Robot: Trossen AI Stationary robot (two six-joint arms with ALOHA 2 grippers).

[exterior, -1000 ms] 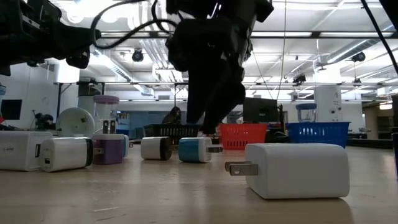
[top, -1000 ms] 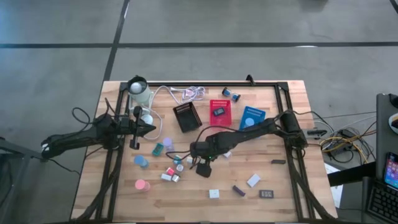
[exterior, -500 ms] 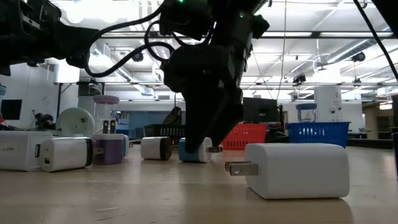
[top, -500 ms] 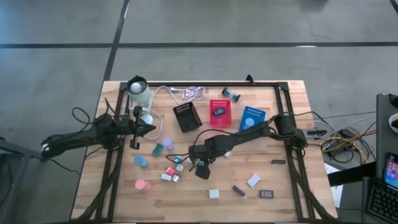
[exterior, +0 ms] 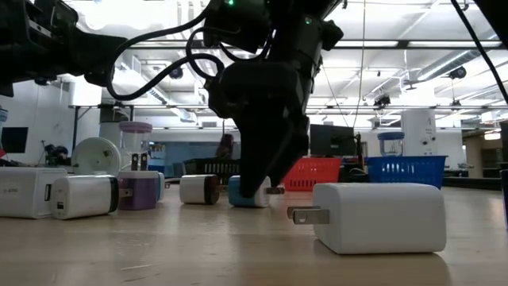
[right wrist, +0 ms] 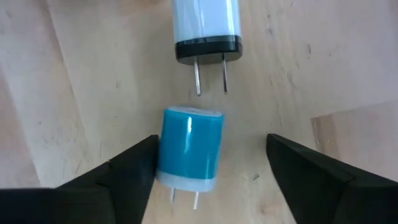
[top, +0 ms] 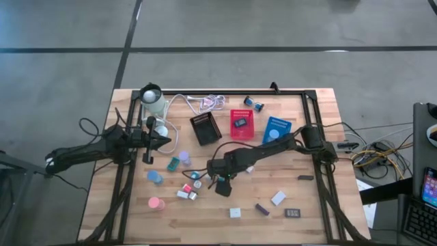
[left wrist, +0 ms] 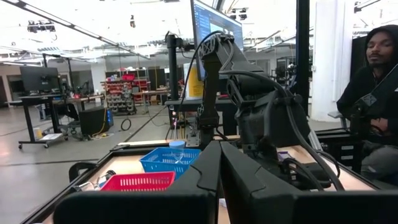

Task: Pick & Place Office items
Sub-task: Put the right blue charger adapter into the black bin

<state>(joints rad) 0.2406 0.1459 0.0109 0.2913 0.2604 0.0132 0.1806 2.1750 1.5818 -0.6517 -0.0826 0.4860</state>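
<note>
The office items lie scattered over the wooden table (top: 328, 143). One of them, a blue plug block (right wrist: 189, 146) with two prongs, lies flat on the wood. My right gripper (right wrist: 211, 158) points steeply down over it, open, with a finger on either side of it; it is also in the low view (exterior: 258, 184). Just past the block lies a white plug with a black end (right wrist: 205, 28), prongs toward the block. My left gripper (left wrist: 219, 180) is shut on nothing and waits at the table's left (top: 167, 141). My right gripper has one fingertip (right wrist: 146, 155) right at the blue block's long side (right wrist: 164, 152); I cannot tell whether it touches. The other finger (right wrist: 280, 155) stands well apart from the block. The fingers come from above and lie across the block, which rests flat on the table.
Black (top: 205, 128), red (top: 242, 123) and blue (top: 276, 129) mesh trays stand at the back, with a white coiled cable (top: 208, 102) behind them. Rolls (top: 156, 203) and blocks (top: 235, 213) lie near the front. A large white plug (exterior: 381, 217) lies close to the low camera. A person (left wrist: 373, 93) sits beyond the table.
My right gripper has sunk toward the table onto the blue plug block, so that its fingers now reach down beside it. The block has stayed where it was.
</note>
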